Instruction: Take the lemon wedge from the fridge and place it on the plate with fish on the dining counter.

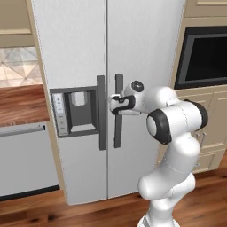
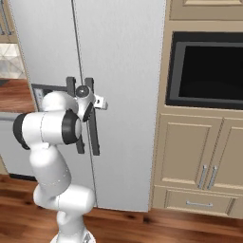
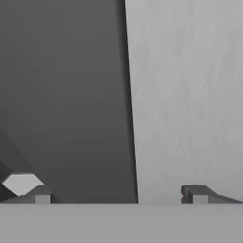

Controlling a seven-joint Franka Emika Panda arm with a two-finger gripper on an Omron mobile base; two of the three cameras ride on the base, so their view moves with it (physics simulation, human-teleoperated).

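Observation:
The tall light-grey fridge point(image 1: 80, 48) point(image 2: 123, 61) stands with both doors shut, a dispenser recess point(image 1: 80, 111) in its left door. My gripper point(image 1: 113, 104) point(image 2: 98, 101) point(image 3: 118, 194) is pressed up to the right door's dark vertical handle point(image 1: 118, 128) point(image 2: 94, 135) at mid-height. It is open. In the hand view the dark handle point(image 3: 66, 95) spans from the left fingertip point(image 3: 42, 193) to the middle, and the light door face point(image 3: 190, 95) lies before the right one. The lemon wedge is hidden behind the doors. The plate with fish and the dining counter are out of view.
A built-in black oven point(image 1: 204, 55) point(image 2: 209, 71) sits in beige cabinetry point(image 2: 199, 161) right of the fridge. Left of it are a wood-grain counter top point(image 1: 20, 104) and a grey dishwasher front point(image 1: 24, 159). Wooden floor point(image 2: 180, 228) runs below.

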